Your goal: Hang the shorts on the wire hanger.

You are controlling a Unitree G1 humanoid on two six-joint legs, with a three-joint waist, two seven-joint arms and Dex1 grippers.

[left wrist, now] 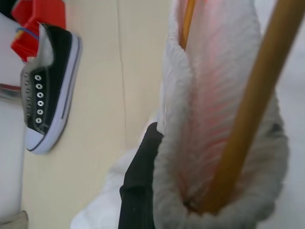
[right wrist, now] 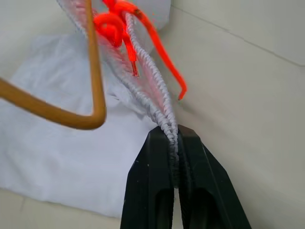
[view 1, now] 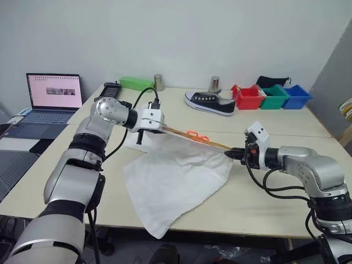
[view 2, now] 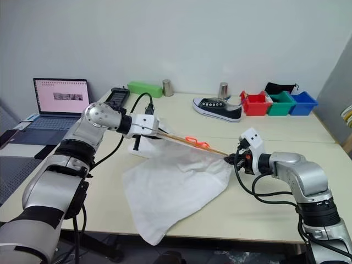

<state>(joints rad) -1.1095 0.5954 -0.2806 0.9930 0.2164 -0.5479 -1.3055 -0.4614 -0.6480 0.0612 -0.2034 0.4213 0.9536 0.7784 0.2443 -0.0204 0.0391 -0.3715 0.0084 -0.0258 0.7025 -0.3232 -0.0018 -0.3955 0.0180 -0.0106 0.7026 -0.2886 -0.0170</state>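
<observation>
The right fingers (right wrist: 174, 143) pinch the waistband of the shorts (view 1: 176, 176); the left fingers (left wrist: 143, 186) are closed on its other end together with the hanger (view 1: 192, 135), stretching both between them. Threading seems under way. Next, the hanger's free corner, just beside the right fingers, needs tucking inside the waistband. The legs trail on the tabletop (view 1: 264, 209).

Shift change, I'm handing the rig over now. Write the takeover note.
Left pincer: shut on the shorts, at one end of the waistband, with the wire hanger there too.
Right pincer: shut on the waistband's other end.
The shorts are stretched between both arms, and their body lies on the table.
Done: the hanger's end at the left pincer is inside the waistband.
Left: settle the shorts on the hanger, release.
</observation>
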